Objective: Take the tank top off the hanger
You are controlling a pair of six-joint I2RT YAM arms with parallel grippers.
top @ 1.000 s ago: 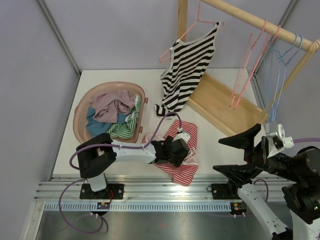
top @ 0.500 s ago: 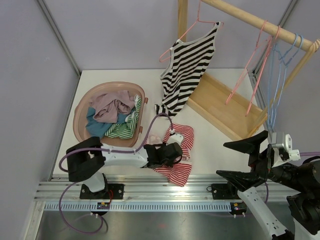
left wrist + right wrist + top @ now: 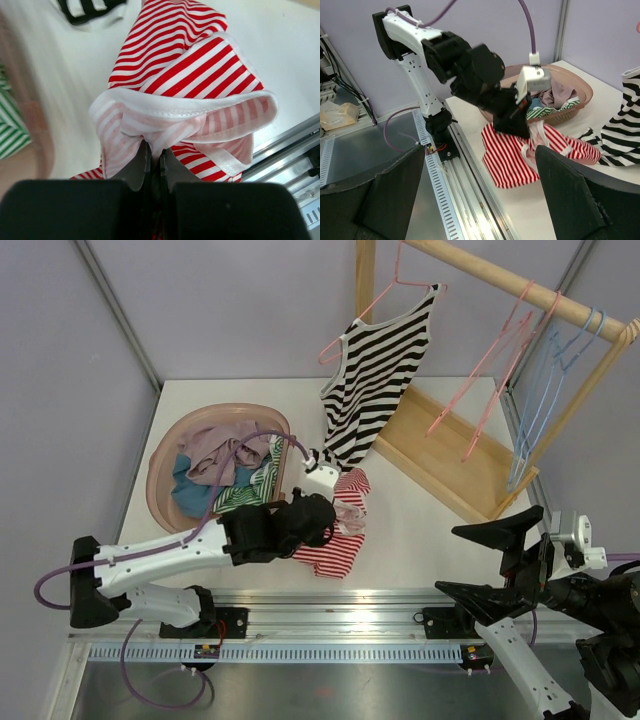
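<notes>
Pinching a bunched fold of the red-and-white tank top point(image 3: 200, 75) between the almost-closed jaws of the left claw point(image 3: 155, 157), with white hem and striped cloth spilling out on both sides of the fingers. Holding that bundle lifted, its lower part draped onto the tabletop point(image 3: 420, 520) just beside the rim of the laundry basket point(image 3: 160, 465), itself heaped with other clothes. Looks free of any hanger, so reads as the closing step for this garment: carrying it off and setting it down. Calls next for a short move over the basket or over a bare patch of tabletop, then a spreading of the jaws, with care that the trailing hem does not snag on the basket rim. Farther back, 1 black-and-white tank top point(image 3: 375, 370) hanging askew from a pink hanger point(image 3: 358, 318) on the wooden rail point(image 3: 480, 272), its bottom edge reaching down to the tabletop. Probably the next job, needing a grip low on the cloth and a pull down and away from the hanger arm. Off to the right, past the tabletop's near edge, right claw point(image 3: 490, 562) spread wide, holding nothing, well apart from both garments.
</notes>
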